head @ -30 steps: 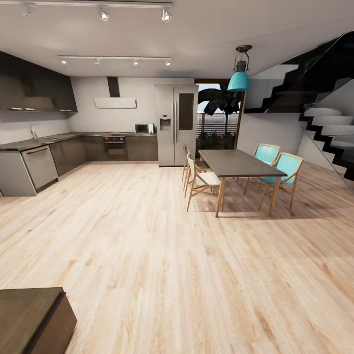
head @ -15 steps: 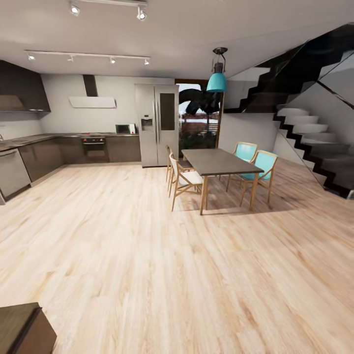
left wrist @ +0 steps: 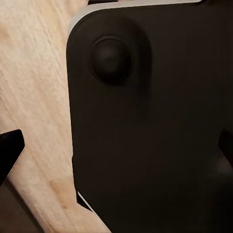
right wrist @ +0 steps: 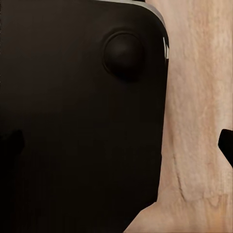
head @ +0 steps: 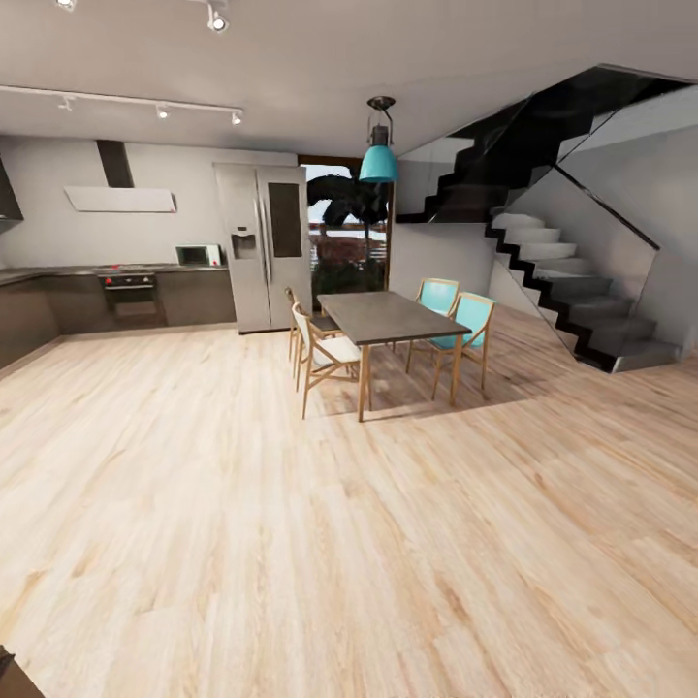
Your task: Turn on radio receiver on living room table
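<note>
Your head camera looks across a light wood floor (head: 291, 543) toward a kitchen-dining area; a dark dining table (head: 388, 316) on wooden legs stands mid-room with pale chairs (head: 320, 354) on one side and turquoise chairs (head: 465, 325) on the other; a teal lamp (head: 378, 160) hangs above it; a steel fridge (head: 262, 247) stands behind, a black staircase (head: 572, 291) rises at the right; the radio is nowhere among these. Both wrist cameras face a black panel of the robot's base (left wrist: 150, 131) over the floor; dark finger tips (left wrist: 10, 148) sit at the picture edges, so you cannot tell how far either pair of fingers is open.
</note>
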{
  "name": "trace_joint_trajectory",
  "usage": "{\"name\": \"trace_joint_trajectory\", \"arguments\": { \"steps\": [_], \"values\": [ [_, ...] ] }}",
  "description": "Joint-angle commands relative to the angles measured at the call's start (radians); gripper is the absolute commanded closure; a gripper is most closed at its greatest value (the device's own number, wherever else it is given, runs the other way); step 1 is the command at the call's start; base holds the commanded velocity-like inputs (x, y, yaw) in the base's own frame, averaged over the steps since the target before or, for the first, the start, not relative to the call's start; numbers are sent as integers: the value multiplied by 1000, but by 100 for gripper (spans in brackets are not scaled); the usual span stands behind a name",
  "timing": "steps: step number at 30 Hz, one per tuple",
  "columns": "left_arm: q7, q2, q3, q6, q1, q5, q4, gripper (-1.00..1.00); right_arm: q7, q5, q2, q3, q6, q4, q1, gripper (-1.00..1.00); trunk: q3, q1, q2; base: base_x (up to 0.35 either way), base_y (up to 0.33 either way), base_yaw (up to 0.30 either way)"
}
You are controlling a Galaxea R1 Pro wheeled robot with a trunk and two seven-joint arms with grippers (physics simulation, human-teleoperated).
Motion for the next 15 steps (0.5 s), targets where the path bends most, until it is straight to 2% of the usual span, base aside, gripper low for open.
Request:
{"name": "trace_joint_trajectory", "arguments": {
  "steps": [1,15],
  "values": [
    [0,0,0,0,0,0,0,-100,0,0,0,0,0,0,0,-100,0,0,0,0,0,-286],
    [0,0,0,0,0,0,0,-100,0,-3,0,-2,0,0,0,-100,0,0,0,0,0,-286]
  ]
}}
